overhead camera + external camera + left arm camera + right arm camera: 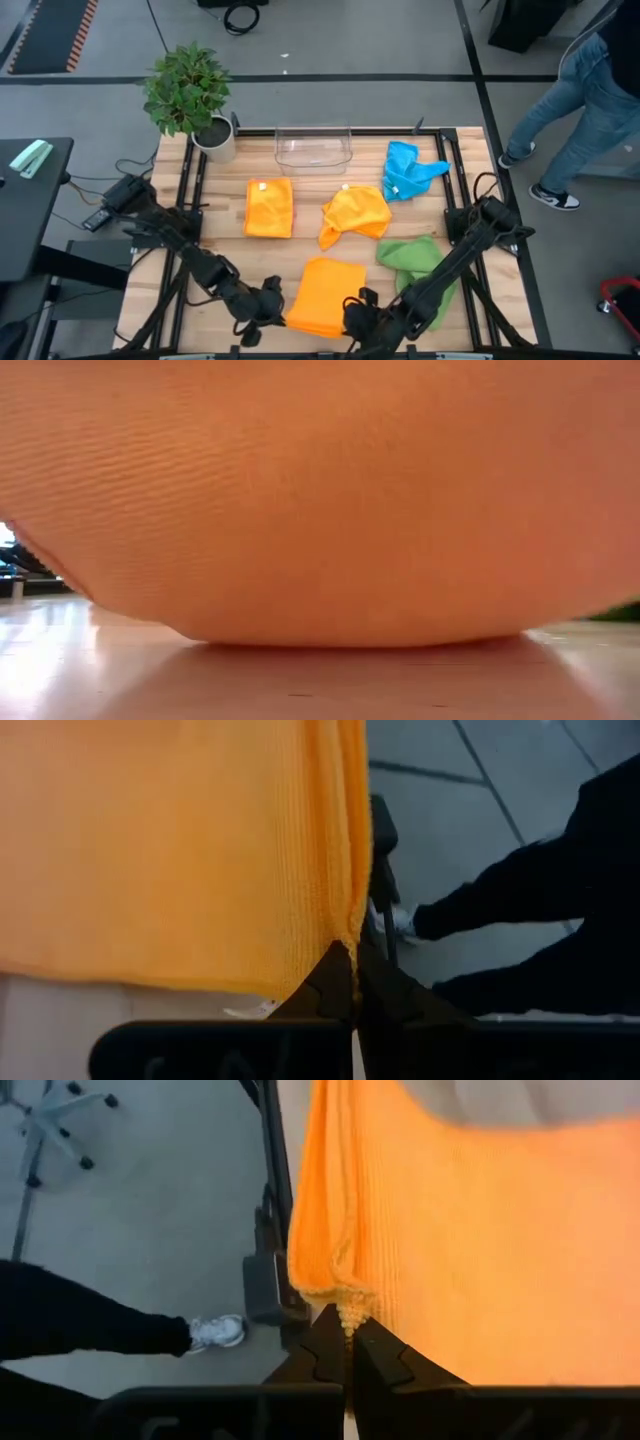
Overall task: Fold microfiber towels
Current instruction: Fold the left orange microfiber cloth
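Note:
An orange microfiber towel (325, 295) hangs between my two grippers near the table's front edge; it fills the low view (320, 500). My left gripper (272, 300) is shut on its left side and my right gripper (358, 305) on its right side. Farther back lie a folded orange towel (270, 207), a crumpled yellow-orange towel (355, 215), a blue towel (408, 170) and a green towel (415, 258). My left gripper pinches a corner (345, 955) on the orange towel's left side between its two fingertips (330, 985). The cloth spreads away from the fingers. Its sagging underside (350, 638) rests on the table. My right gripper pinches a bunched corner (350, 1315) on the orange towel's right side between its fingertips (375, 1350). The cloth puckers at the hold and stretches away from the fingers toward the other gripper.
A clear plastic bin (313, 148) stands at the table's far middle and a potted plant (190, 95) at its far left corner. A person (585, 110) walks on the floor beyond the table's right side. Bare wood (230, 255) lies left of the held towel.

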Controlling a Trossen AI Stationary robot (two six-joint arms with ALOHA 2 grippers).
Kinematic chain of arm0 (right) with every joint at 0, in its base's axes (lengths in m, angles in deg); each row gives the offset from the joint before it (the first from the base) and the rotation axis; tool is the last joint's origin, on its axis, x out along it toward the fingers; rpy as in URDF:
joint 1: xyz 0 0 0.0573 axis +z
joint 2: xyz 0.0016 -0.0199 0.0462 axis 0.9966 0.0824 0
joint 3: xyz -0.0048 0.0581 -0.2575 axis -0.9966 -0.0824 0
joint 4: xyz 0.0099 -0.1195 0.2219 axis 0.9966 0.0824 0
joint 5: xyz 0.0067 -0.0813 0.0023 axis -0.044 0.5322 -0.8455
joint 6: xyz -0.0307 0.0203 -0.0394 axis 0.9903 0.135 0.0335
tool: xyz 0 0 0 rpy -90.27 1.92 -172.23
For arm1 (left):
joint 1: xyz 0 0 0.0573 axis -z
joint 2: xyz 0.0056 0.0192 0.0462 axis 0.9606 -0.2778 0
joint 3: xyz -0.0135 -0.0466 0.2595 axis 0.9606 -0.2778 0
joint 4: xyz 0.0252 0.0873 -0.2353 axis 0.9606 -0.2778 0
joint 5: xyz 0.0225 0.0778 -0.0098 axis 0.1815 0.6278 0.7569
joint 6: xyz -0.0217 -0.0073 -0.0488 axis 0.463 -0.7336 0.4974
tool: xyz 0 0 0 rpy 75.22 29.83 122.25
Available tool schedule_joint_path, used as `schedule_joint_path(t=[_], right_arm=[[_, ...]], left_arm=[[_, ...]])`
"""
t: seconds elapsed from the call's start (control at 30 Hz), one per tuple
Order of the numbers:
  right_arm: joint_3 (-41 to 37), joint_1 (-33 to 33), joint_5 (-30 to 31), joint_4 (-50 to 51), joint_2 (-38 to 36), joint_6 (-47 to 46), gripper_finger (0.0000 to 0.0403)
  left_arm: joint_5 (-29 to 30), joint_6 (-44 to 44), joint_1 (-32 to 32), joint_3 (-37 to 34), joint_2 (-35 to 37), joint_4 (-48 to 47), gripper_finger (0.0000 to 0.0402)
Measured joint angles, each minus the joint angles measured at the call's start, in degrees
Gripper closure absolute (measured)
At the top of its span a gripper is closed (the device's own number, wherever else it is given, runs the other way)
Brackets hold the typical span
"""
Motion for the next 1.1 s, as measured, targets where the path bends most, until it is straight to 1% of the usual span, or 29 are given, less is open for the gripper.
schedule_joint_path(t=[0.03, 0.1, 0.23, 0.33, 0.43, 0.57, 0.63, 0.7, 0.9, 1.03, 1.1], right_arm=[[-0.02, 0.49, 0.02, 0.18, 0.5, -2.11, 0.0398], [-0.16, 1.71, 1.94, 1.53, 0.62, -5.73, 0.0398], [-2.53, 3.75, 7.23, 6.71, -2.34, -13.59, 0.0398], [-8.72, 3.35, 8.64, 8.23, -5.43, -18.8, 0.0399], [-17.3, 0.86, 7.0, 4.93, -9.35, -20.53, 0.04], [-27.96, -4.02, 3.19, -3.68, -14.05, -18.29, 0.0401], [-31.22, -6.79, 1.13, -7.91, -15.59, -16.05, 0.0401], [-33.45, -8.87, -0.29, -9.88, -16.81, -14.46, 0.0401], [-34.51, -13.02, -2.45, -12.39, -15.86, -9.79, 0.0401], [-34.53, -14.77, -2.05, -12.47, -15.9, -6.97, 0.0401], [-34.53, -15.69, -1.94, -12.37, -15.89, -5.61, 0.0393]], left_arm=[[0.37, 0.07, -0.93, 0.0, 0.0, 0.57, 0.0395], [0.55, 1.14, -3.65, 0.0, 0.0, 0.81, 0.0395], [-0.64, 1.11, -10.81, -0.02, -0.02, 1.37, 0.0395], [-2.86, 0.73, -15.52, 0.0, -0.02, 1.18, 0.0395], [-4.58, 1.2, -18.92, 0.02, -0.84, 0.79, 0.0395], [-6.59, 2.6, -20.78, 0.0, -3.09, 0.48, 0.0395], [-6.9, 2.78, -20.56, -0.02, -3.98, -0.87, 0.0395], [-6.97, 3.22, -20.38, -0.04, -4.71, -0.82, 0.0395], [-6.12, 5.5, -20.72, -0.02, -4.95, -5.19, 0.0395], [-6.18, 7.56, -22.08, -0.02, -4.96, -5.98, 0.0395], [-6.0, 8.74, -23.26, -0.02, -4.96, -6.93, 0.0395]])
